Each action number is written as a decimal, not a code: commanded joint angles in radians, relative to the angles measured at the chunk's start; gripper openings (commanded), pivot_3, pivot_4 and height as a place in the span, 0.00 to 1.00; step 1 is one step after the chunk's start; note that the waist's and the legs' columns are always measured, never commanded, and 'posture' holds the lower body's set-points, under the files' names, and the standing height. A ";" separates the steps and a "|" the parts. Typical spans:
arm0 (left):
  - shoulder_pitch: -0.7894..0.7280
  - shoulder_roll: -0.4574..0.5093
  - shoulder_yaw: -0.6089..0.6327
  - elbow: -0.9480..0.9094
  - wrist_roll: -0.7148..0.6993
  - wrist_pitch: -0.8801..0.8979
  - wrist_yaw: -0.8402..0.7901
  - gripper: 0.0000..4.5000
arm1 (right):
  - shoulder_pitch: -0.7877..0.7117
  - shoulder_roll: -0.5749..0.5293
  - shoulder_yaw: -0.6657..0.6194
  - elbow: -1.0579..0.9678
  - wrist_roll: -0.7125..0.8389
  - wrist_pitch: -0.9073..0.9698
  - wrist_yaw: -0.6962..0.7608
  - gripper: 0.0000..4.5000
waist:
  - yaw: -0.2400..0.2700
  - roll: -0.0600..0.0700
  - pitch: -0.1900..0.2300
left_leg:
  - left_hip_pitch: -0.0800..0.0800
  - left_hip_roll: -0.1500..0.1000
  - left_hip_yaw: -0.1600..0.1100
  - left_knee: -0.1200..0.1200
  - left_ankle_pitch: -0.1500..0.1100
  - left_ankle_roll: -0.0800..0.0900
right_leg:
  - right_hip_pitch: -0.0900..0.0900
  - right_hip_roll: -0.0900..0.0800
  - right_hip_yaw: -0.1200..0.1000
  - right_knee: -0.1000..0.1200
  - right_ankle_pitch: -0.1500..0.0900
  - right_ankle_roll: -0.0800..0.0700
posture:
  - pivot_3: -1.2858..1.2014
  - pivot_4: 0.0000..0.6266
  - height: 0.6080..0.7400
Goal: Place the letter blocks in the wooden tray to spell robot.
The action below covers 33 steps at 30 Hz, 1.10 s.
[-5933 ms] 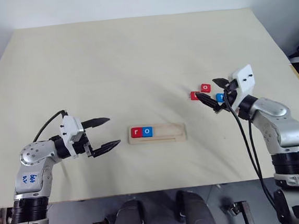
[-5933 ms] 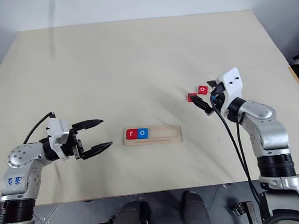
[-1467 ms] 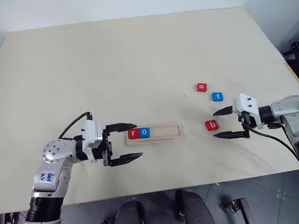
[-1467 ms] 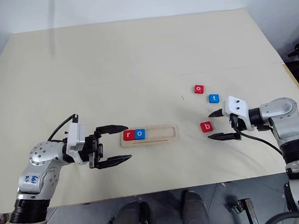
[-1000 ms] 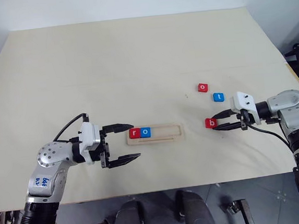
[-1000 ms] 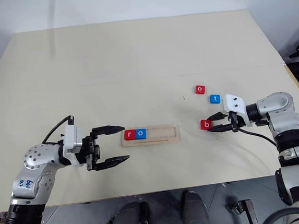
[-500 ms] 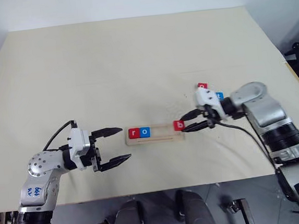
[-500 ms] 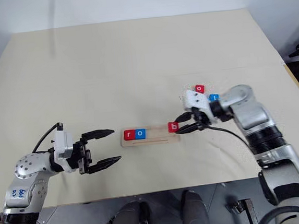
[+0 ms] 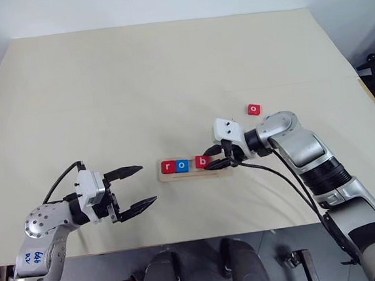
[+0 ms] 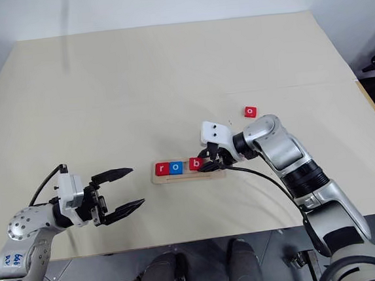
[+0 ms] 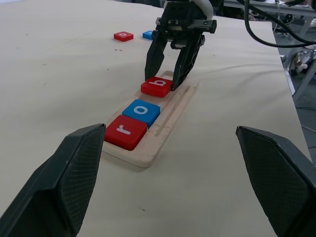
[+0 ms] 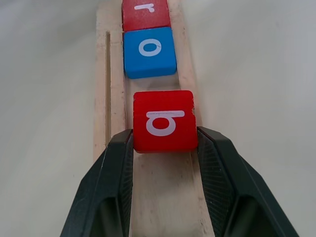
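While the left gripper (image 9: 134, 186) hangs with its jaws wide and empty, the right gripper (image 9: 210, 163) pinches the red b block (image 9: 202, 161) over the wooden tray (image 9: 197, 173).

Left to right: the left gripper has drawn back toward the table's (image 9: 168, 70) near left, leaving bare tabletop between it and the tray's left end. In the tray sit the red r block (image 9: 169, 166) and, touching it, the blue o block (image 9: 182, 165); the b, half a second ago at the tray's right end, now sits just right of the o with a thin gap, and the tray's right part is free. The red o block (image 9: 254, 109) lies well apart, far right, and the blue block (image 11: 148, 34) lies beside it.
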 commanded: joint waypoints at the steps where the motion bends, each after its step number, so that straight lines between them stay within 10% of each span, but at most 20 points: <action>1: 0.012 0.004 0.021 -0.042 -0.013 -0.011 0.014 1.00 | -0.021 0.015 0.005 -0.037 -0.001 -0.011 -0.009 0.33 | 0.000 0.000 0.000 | 0.000 0.000 0.000 0.000 0.000 0.000 | 0.000 0.000 0.000 0.000 0.000 0.000 | 0.52 0.24 1.00; 9: 0.016 0.001 0.014 -0.050 -0.014 -0.012 0.027 1.00 | -0.016 0.021 0.030 -0.052 -0.017 -0.016 -0.017 0.33 | 0.000 0.000 0.000 | 0.000 0.000 0.000 0.000 0.000 0.000 | 0.000 0.000 0.000 0.000 0.000 0.000 | 0.52 0.24 1.00; 17: 0.007 -0.004 0.002 -0.050 -0.016 -0.009 0.029 1.00 | -0.001 -0.010 -0.034 -0.116 0.017 0.004 -0.036 0.99 | 0.000 0.000 0.000 | 0.000 0.000 0.000 0.000 0.000 0.000 | 0.000 0.000 0.000 0.000 0.000 0.000 | 0.52 0.24 1.00; 24: -0.021 -0.006 -0.016 -0.024 -0.015 -0.008 0.016 1.00 | 0.087 -0.106 -0.128 -0.207 0.084 0.030 -0.033 0.99 | 0.002 0.000 0.000 | 0.000 0.000 0.000 0.000 0.000 0.000 | 0.000 0.000 0.000 -0.001 0.000 0.000 | 0.52 0.24 1.00; 33: -0.076 -0.007 -0.041 0.008 -0.009 -0.005 -0.002 1.00 | 0.123 -0.069 -0.097 -0.246 0.099 0.078 -0.088 0.33 | 0.000 0.000 0.000 | 0.000 0.000 0.000 -0.001 0.000 0.000 | -0.001 0.000 0.000 0.000 0.000 0.000 | 0.52 0.24 1.00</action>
